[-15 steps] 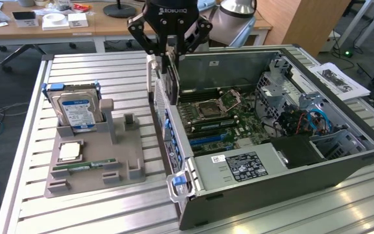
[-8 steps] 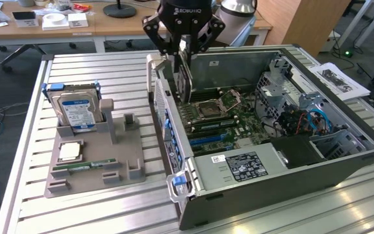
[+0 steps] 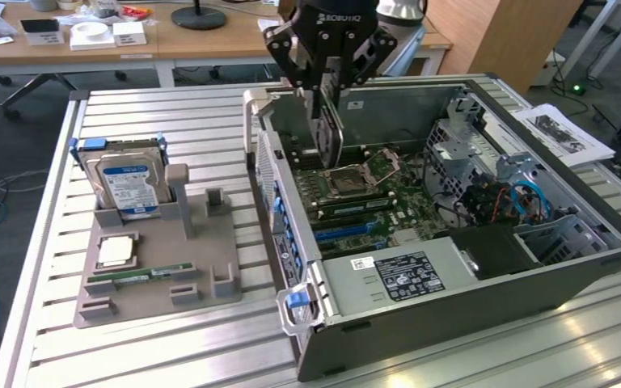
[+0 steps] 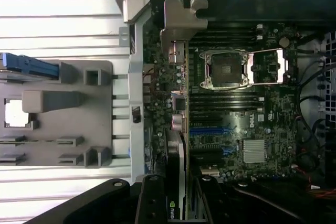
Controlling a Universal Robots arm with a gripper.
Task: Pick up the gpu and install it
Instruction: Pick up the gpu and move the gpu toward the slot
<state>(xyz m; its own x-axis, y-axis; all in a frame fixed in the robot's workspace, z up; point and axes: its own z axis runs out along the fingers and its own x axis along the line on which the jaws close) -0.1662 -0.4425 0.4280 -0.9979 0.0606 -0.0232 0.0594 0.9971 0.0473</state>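
My gripper [image 3: 327, 85] hangs over the back part of the open computer case [image 3: 569, 267] and is shut on the gpu [image 3: 327, 133], a thin dark card held on edge. The card's lower edge is about level with the case's rim, well above the motherboard [image 3: 397, 198] and beside the case's rear wall. In the wrist view the gpu [image 4: 176, 150] appears edge-on between my black fingers [image 4: 152, 203], its silver bracket [image 4: 184, 19] at the far end. It runs alongside the board, next to the CPU socket [image 4: 231, 69]. The blue expansion slots [image 4: 210, 129] lie close by.
On the exterior view's left stands a grey holder tray [image 3: 213, 259] with a hard drive [image 3: 127, 182], a CPU chip [image 3: 116, 250] and a green memory stick [image 3: 138, 275]. The case holds a power supply [image 3: 407, 279] and blue cables [image 3: 526, 198]. A paper sheet [image 3: 564, 133] lies on the exterior view's right.
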